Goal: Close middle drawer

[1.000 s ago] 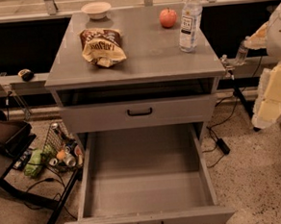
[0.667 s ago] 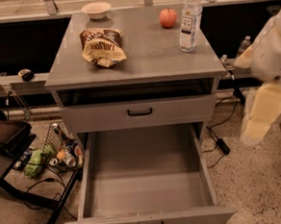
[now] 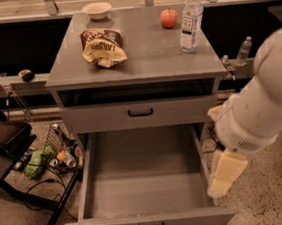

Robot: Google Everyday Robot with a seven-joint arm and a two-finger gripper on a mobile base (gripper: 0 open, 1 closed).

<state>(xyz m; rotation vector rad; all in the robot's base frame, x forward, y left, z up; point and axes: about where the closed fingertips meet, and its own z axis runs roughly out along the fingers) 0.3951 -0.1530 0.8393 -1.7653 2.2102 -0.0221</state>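
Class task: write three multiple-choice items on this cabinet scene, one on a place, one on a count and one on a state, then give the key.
1. Where is the gripper?
A. at the picture's left edge
B. at the right side of the middle drawer
C. at the picture's top edge

2. How many things stand on the cabinet top?
A. two
B. six
C. four

3. The middle drawer is:
A. pulled far out
B. pushed shut
C. lying on the floor

Key:
1 B, it hangs by the drawer's right wall.
2 C, there are a bowl, chip bag, apple and bottle.
3 A, its bare tray shows from above.
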